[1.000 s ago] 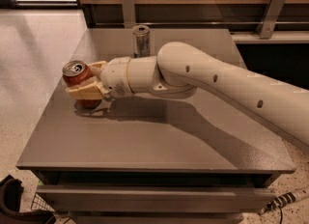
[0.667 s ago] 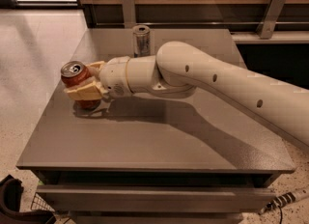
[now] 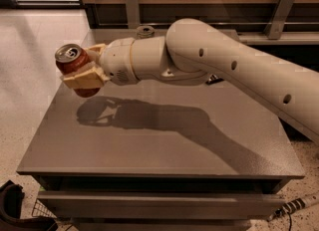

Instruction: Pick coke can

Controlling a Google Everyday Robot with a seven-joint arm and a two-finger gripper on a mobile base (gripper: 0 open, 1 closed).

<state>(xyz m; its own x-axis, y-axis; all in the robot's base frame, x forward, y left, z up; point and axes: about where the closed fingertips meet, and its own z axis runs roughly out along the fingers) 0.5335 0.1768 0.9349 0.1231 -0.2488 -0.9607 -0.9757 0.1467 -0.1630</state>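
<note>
- Risen since a second ago, the coke can (image 3: 69,63) now hangs above the grey table (image 3: 174,150), over its 10 o'clock corner, with its shadow (image 3: 119,115) cast apart from it below.
- The gripper (image 3: 80,65) sits at the 9 o'clock end of the arm (image 3: 209,63), its tan fingers (image 3: 82,79) clamped on the can from either side.
- The can's long axis stands nearly upright, its silver top tipped slightly toward 11 o'clock.
- A second can (image 3: 145,30) stands at 12 o'clock, mostly hidden behind the arm.
- By my judgement the pick looks all but done; only keeping hold and clearance remains.
</note>
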